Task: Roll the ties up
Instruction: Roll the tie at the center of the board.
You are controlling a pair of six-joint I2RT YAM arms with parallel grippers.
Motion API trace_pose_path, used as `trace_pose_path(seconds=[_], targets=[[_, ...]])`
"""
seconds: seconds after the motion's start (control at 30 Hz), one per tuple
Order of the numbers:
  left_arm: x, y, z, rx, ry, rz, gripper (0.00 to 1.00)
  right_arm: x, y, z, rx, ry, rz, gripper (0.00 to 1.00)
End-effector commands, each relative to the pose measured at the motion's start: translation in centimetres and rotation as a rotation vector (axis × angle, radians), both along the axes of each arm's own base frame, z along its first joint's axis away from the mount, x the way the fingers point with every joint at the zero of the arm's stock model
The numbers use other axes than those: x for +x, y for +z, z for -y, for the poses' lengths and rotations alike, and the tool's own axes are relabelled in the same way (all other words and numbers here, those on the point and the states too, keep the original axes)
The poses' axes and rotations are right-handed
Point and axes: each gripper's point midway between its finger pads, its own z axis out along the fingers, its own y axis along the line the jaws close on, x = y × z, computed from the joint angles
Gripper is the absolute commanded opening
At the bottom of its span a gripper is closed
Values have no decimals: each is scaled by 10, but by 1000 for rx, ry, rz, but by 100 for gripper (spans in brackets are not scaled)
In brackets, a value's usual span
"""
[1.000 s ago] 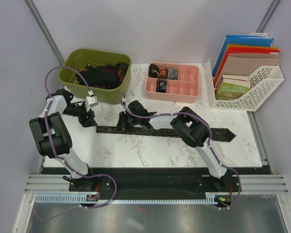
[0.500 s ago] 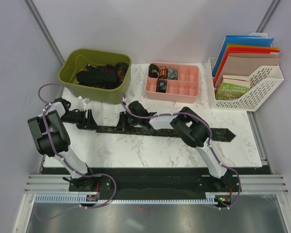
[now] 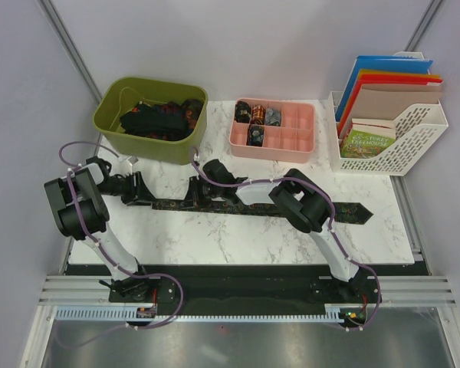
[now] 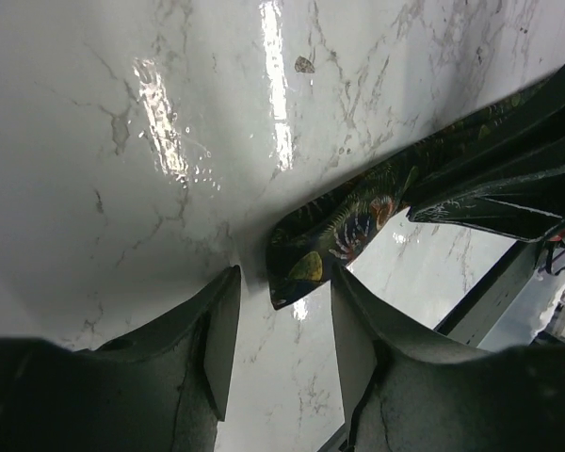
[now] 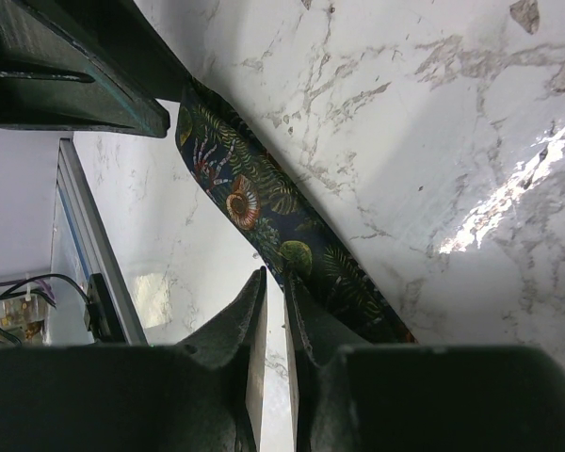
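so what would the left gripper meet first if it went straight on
Likely the tie, whose narrow tip lies just ahead between the open jaws of the left gripper; depth is unclear.

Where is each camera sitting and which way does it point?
Top external: above and behind the bases, looking down on the table, both arms and the tie.
Left wrist: on the left arm, facing down; left tool straddles the tie's tip.
Right wrist: on the right arm, facing down; right tool at the tie's edge.
Shared: all show the tie.
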Motion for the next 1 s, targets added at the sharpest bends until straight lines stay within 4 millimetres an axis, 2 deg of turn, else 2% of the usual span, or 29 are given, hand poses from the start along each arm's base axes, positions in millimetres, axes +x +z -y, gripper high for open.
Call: trace_pose_path(seconds=[0.0, 0.1, 0.2, 0.23, 0.37, 0.57, 0.67, 0.77, 0.97], targets=[[7, -1, 3, -37, 48, -5, 49, 3, 3, 1, 6, -16, 7, 20], [8, -2, -1, -18, 65, -22, 48, 2, 1, 1, 4, -16, 2, 20], [7, -4, -2, -6, 76, -38, 43, 3, 1, 2, 4, -19, 2, 20], [7, -2, -1, -12, 75, -34, 39, 2, 1, 1, 4, -16, 2, 20], [6, 3, 7, -71, 55, -15, 34, 3, 0, 1, 4, -16, 4, 20], [6, 1, 7, -76, 65, -36, 36, 2, -1, 2, 5, -16, -3, 20], [7, 0, 6, -71, 68, -40, 32, 2, -1, 1, 5, -17, -1, 20], [7, 3, 7, -75, 62, -31, 27, 2, -1, 0, 6, -16, 0, 20], [9, 27, 12, -101, 51, 32, 2, 2, 0, 0, 10, -13, 1, 20]])
